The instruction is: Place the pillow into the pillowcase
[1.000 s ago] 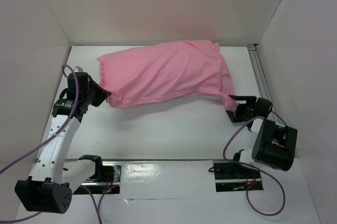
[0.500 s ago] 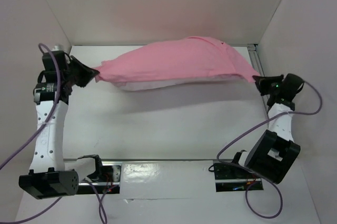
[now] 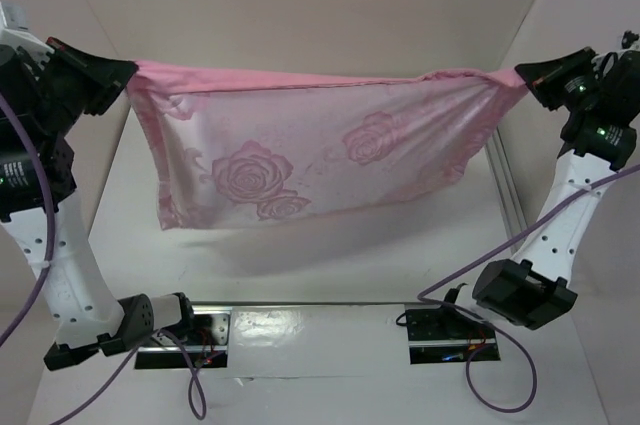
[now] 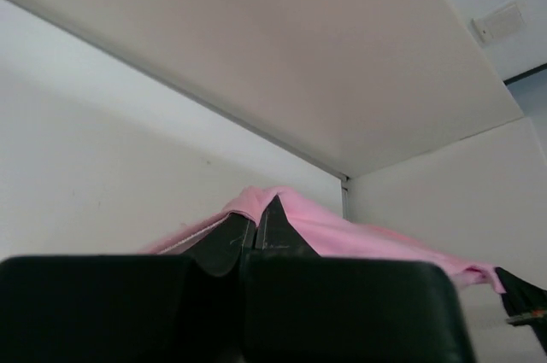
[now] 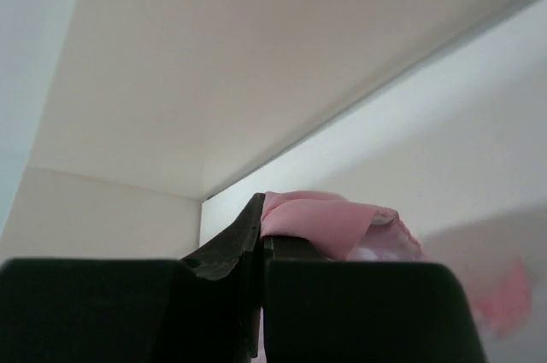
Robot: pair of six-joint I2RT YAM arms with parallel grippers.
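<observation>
Top external view: we see the pillowcase (image 3: 320, 145) raised well above the table (image 3: 330, 265). It is stretched taut along its upper edge between the two arms and hangs below that edge as a flat sheet, with its rose pattern showing. The left gripper (image 3: 128, 70) is clamped on the upper left corner and the right gripper (image 3: 522, 78) on the upper right corner. In both wrist views, the jaws stand closed with pink fabric pinched between the tips. We cannot tell where the pillow is.
</observation>
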